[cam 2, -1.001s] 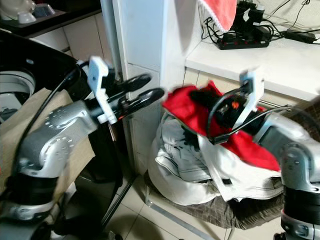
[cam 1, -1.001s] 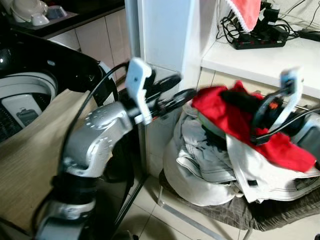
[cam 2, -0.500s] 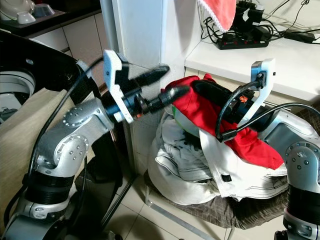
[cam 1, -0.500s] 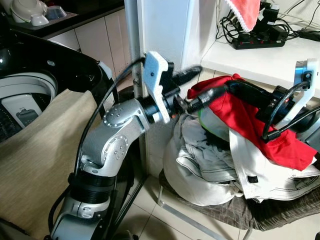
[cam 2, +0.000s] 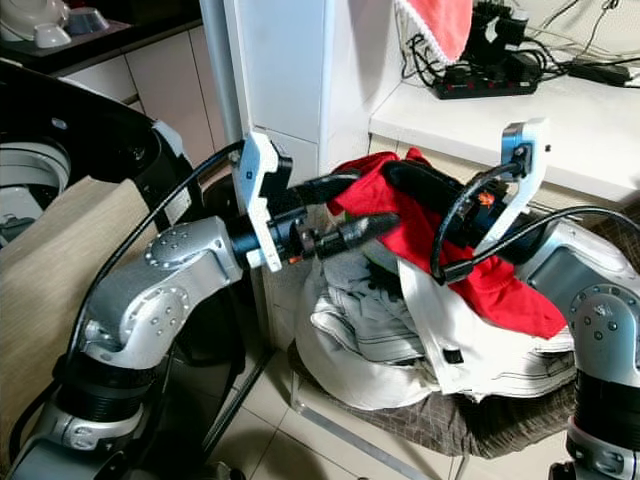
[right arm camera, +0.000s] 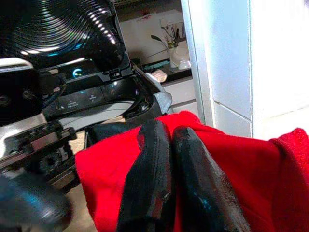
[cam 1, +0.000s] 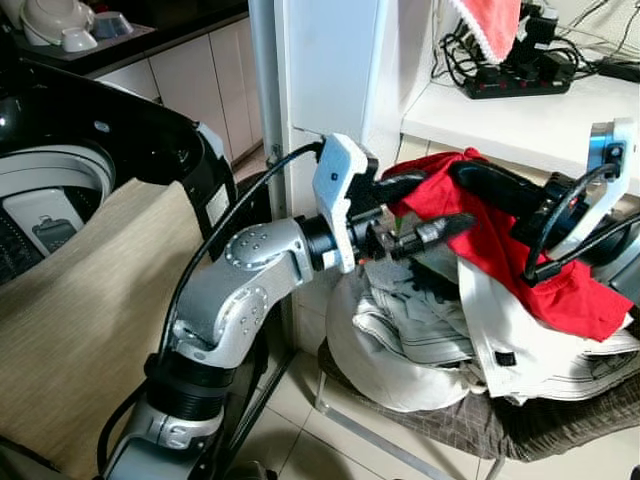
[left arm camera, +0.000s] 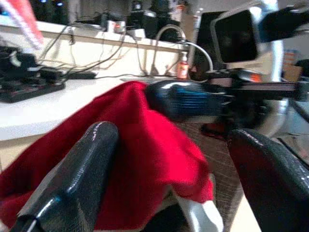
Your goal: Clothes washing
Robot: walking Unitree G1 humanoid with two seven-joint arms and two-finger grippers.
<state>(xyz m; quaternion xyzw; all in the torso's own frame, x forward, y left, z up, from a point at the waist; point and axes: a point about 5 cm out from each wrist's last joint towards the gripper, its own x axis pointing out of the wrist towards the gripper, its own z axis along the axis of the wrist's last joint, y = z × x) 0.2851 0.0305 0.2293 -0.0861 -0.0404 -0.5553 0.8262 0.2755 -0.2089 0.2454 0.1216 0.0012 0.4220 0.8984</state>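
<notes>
A beige wood-grain board stands in front of the black washing machine (cam 1: 120,140) on the left, lid up. Moving right, the left end effector (cam 1: 420,215) reaches in, fingers spread wide and holding nothing, straddling the edge of the red garment (cam 1: 500,250). That garment sits atop the laundry pile (cam 1: 420,340) heaped on a chair. The right end effector (right arm camera: 171,164) has it, fingers pinched tight on the red fabric. Soft, light stuff that will sag and trail, so I'd say take a bunched fold. Behind, a white table (cam 1: 540,115) carries a power strip (cam 1: 520,80); tiled floor (cam 1: 290,400) below.
</notes>
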